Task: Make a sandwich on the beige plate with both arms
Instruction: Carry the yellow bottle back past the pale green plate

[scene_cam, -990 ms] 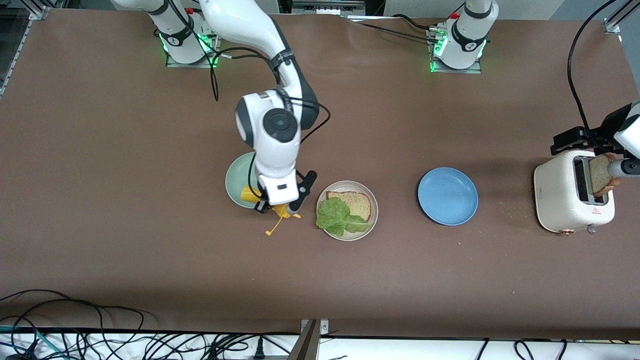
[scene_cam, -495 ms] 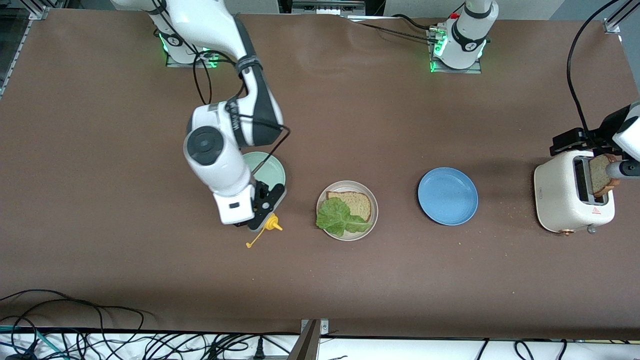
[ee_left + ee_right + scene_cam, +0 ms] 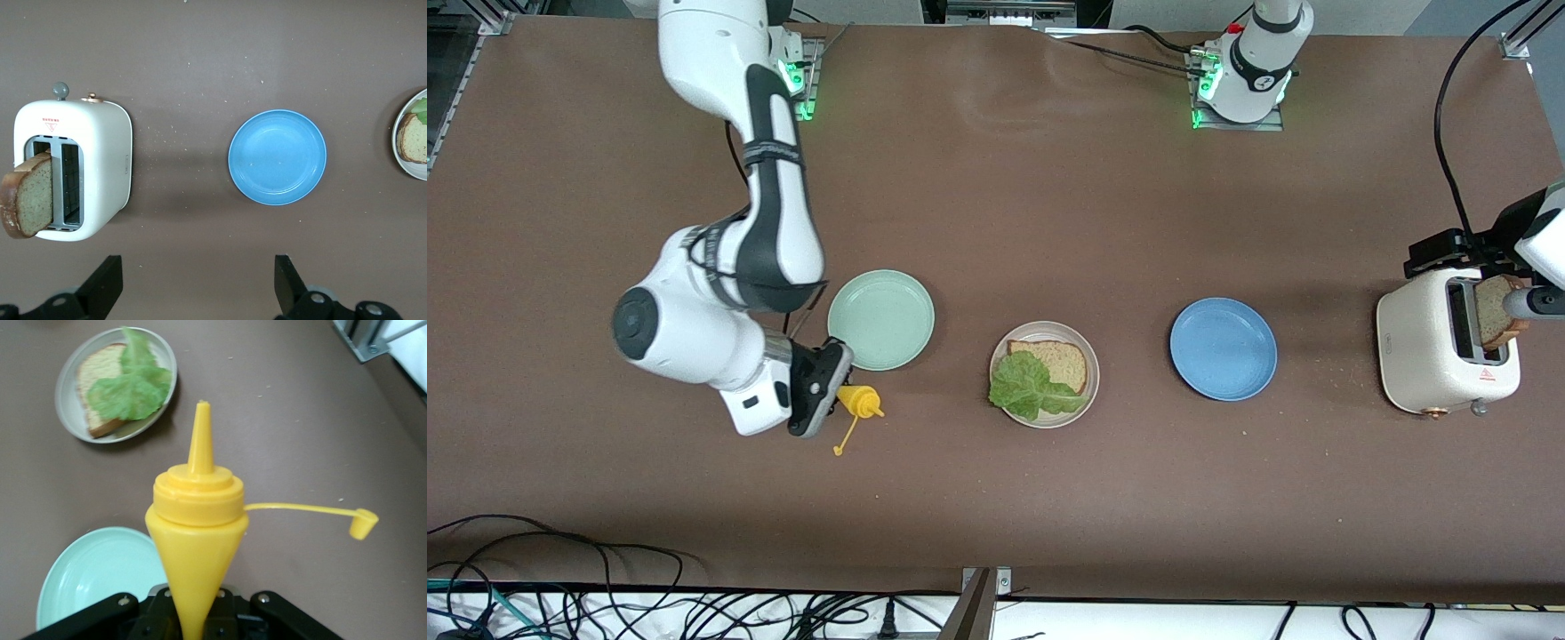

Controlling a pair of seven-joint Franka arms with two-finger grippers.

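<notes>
Mustard could drip on the table, since my right gripper [image 3: 818,400], clamped on the yellow squeeze bottle [image 3: 858,402], holds it tipped with its cap dangling, near the mint-green plate [image 3: 880,320]. My left gripper [image 3: 197,283] hangs wide open over the table beside the toaster [image 3: 1445,351], whose bread slice [image 3: 1494,311] probably sits loose. The beige plate [image 3: 1085,391] mid-table carries one slice under ruffled lettuce [image 3: 1032,384].

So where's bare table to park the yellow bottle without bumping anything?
The right gripper holds the mustard bottle just nearer the camera than the green plate; it is tight there. Bare table runs along the camera edge right of the black cables, and between the beige plate and blue plate. The left gripper waits by the toaster.
</notes>
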